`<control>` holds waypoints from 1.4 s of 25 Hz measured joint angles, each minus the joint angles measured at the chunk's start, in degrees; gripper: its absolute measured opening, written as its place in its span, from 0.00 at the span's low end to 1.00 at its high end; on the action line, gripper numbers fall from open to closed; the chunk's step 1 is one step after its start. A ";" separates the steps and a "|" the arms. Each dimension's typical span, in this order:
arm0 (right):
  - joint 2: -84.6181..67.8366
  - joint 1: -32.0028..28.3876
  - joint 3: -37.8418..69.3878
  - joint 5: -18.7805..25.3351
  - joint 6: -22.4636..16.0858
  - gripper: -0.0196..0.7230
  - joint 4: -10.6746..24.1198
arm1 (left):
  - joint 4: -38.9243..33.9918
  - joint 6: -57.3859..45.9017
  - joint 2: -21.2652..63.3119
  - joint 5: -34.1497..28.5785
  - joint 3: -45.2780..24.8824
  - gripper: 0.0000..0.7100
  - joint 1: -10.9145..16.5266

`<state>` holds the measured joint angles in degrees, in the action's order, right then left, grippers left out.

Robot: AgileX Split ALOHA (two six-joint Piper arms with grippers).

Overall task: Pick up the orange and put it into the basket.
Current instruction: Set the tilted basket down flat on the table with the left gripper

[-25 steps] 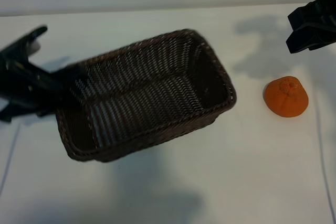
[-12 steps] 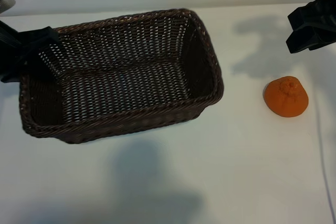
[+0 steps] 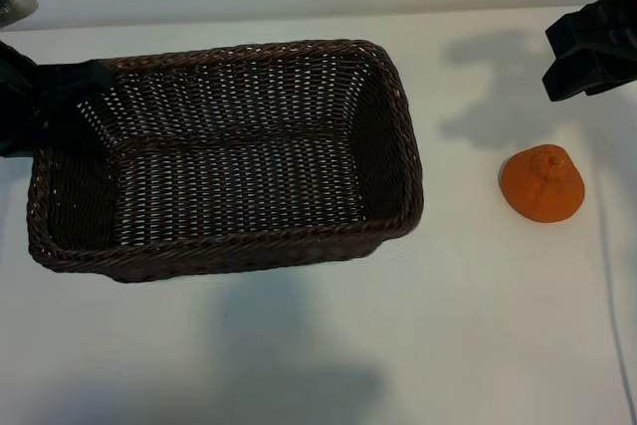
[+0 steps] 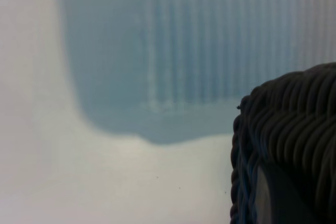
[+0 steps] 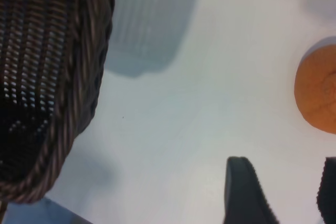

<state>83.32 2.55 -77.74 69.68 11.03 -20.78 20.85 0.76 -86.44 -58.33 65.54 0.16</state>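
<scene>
Left gripper pinches the basket's left rim, lifting it; right gripper hangs half-open above the orange.

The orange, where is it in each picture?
Exterior view: the orange sits on the table at the right, apart from the basket.
Left wrist view: not in it.
Right wrist view: the orange is cut off at the right edge.
Shared landmark: the basket's braided rim.
</scene>
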 joint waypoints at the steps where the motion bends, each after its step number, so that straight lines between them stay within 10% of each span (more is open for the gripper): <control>1: 0.00 0.00 0.00 0.00 0.00 0.51 0.00 | 0.62 0.57 0.00 0.00 0.00 0.22 0.00; 35: 0.00 0.00 0.00 0.00 0.00 0.51 -0.13 | 6.56 6.86 -5.40 6.18 0.00 0.22 -1.56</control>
<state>83.32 2.55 -77.74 69.68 11.03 -20.91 27.41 7.62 -91.84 -52.15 65.54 -1.40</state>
